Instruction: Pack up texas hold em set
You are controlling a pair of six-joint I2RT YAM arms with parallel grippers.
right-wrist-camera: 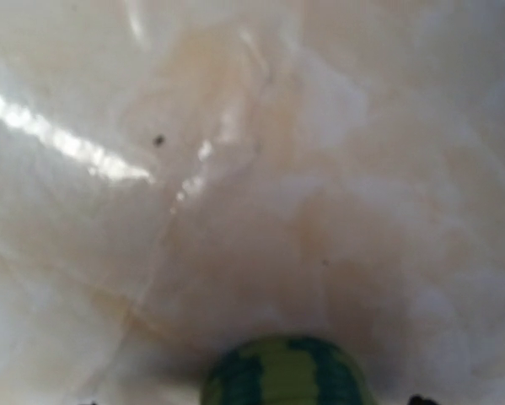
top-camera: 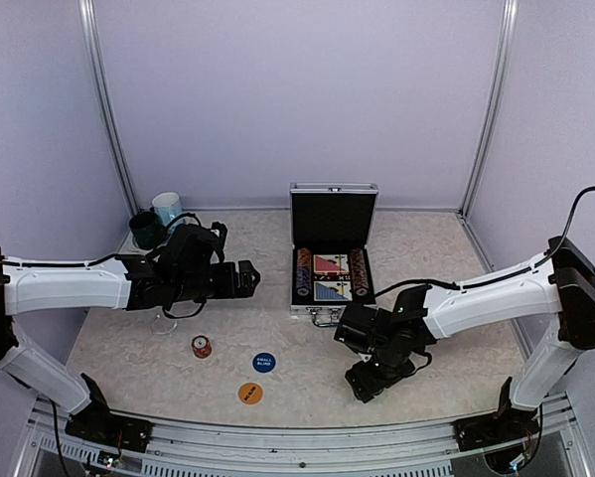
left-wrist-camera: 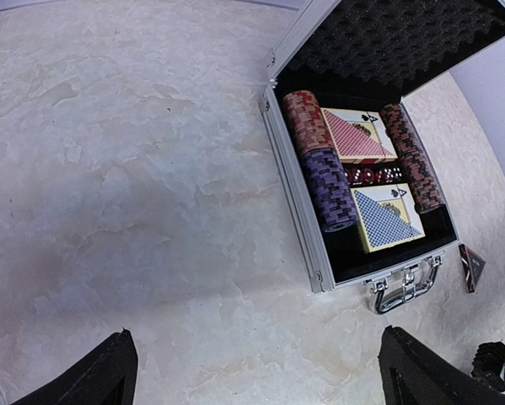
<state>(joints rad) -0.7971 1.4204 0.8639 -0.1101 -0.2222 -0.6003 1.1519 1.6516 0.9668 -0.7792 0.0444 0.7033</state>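
The silver case [top-camera: 295, 260] lies open at the back middle, lid up. In the left wrist view it holds red [left-wrist-camera: 305, 118], purple [left-wrist-camera: 328, 190] and dark red [left-wrist-camera: 412, 156] chip stacks, a red deck [left-wrist-camera: 357, 135] and a blue deck [left-wrist-camera: 387, 215]. A dark triangular marker [left-wrist-camera: 471, 266] lies right of the case handle. A red chip stack [top-camera: 202, 346], a blue button [top-camera: 264, 363] and an orange button [top-camera: 250, 394] sit on the table in front. My left gripper [left-wrist-camera: 260, 380] hangs open over bare table, left of the case. My right gripper [top-camera: 369, 386] points down at the table; a green striped object shows at the bottom of its view, its fingers barely showing.
A dark green mug [top-camera: 145, 230] and a light blue mug [top-camera: 167, 207] stand at the back left, behind my left arm. Metal frame posts rise at the back corners, and a rail runs along the near edge.
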